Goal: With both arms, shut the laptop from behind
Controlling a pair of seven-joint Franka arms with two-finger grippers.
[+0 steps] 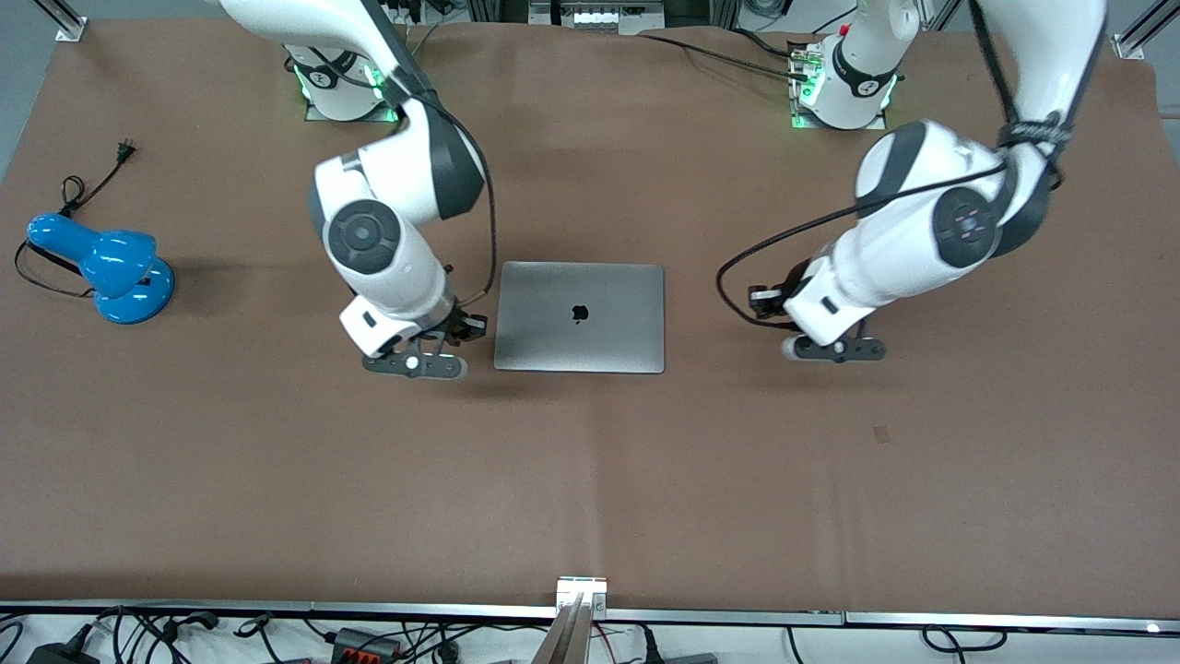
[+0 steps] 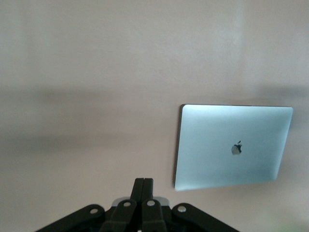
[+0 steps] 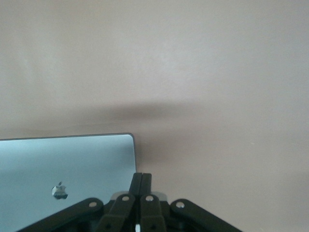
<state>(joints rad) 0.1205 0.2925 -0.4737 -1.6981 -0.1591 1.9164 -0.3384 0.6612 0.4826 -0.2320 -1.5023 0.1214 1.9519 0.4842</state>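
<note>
Mid-table: laptop (image 1: 579,316) lies flat, lid down, logo up | right gripper (image 1: 419,361) just beside it toward the right arm's end, fingers clenched | left gripper (image 1: 834,348) apart toward the left arm's end, fingers clenched

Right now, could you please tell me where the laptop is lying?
The laptop lies closed at the table's middle in the front view, between the right gripper and the left gripper, both beside it.

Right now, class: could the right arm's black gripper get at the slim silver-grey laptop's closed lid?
Probably yes: the right gripper, fingers shut, hangs beside the laptop, nothing between them.
</note>
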